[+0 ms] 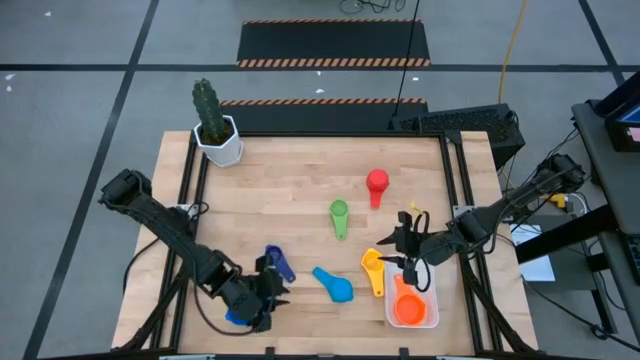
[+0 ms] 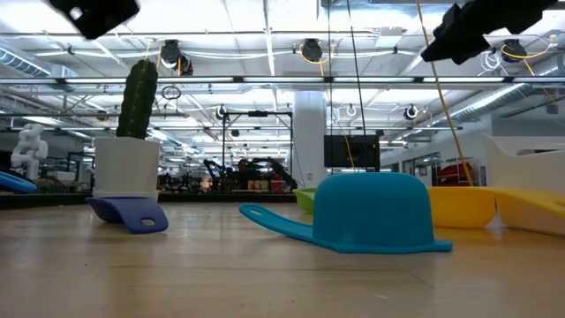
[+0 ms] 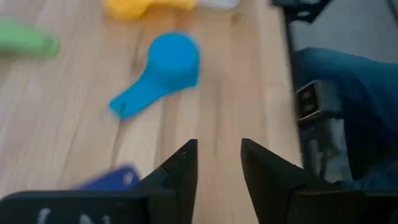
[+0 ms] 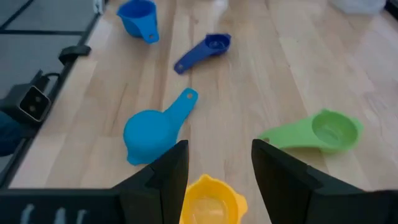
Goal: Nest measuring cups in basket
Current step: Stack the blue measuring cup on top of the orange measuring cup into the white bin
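Note:
An orange cup [image 1: 407, 306] lies in the white basket [image 1: 432, 318] at the near right. Loose on the table lie a yellow cup [image 1: 373, 266], a light blue cup [image 1: 336, 285] with its mouth down, a dark blue cup [image 1: 279, 263], a green cup [image 1: 339, 215] and a red cup [image 1: 377, 183]. Another blue cup [image 4: 138, 15] stands upright by the left arm. My left gripper [image 1: 280, 291] hovers open near the front edge, beside the dark blue cup. My right gripper [image 1: 398, 250] hangs open above the yellow cup [image 4: 208, 200].
A white pot with a cactus [image 1: 218, 135] stands at the far left corner. Black rails [image 1: 455, 190] run along the table's left and right sides. Bare wood lies across the far middle of the table.

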Controlling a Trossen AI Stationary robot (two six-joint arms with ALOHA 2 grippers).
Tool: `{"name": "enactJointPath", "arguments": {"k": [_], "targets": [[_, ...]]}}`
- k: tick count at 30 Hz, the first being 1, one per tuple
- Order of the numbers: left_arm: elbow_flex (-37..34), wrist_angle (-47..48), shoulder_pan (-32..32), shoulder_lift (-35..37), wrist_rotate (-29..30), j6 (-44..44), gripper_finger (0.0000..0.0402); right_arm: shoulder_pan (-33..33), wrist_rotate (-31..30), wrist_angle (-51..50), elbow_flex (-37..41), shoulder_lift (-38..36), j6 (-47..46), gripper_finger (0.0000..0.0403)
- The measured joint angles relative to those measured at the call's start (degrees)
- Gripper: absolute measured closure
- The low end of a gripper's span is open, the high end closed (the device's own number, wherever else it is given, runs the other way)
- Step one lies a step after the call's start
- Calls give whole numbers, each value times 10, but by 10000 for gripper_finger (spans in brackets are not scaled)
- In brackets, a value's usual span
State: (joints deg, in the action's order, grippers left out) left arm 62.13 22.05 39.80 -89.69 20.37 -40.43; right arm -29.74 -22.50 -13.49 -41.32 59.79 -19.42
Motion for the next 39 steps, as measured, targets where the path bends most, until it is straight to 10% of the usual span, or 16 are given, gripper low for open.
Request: {"name": "enactJointPath", "arguments": {"k": [11, 30, 39], "targets": [[-13, 136, -32, 6, -150, -183, 192, 0, 1, 21, 0, 0, 28, 236], [-193, -120, -136, 6, -430, -215, 136, 0, 62, 28, 0, 0, 7, 236], [-226, -164, -138, 6, -464, -231, 135, 0, 61, 28, 0, 0, 21, 236]]}}
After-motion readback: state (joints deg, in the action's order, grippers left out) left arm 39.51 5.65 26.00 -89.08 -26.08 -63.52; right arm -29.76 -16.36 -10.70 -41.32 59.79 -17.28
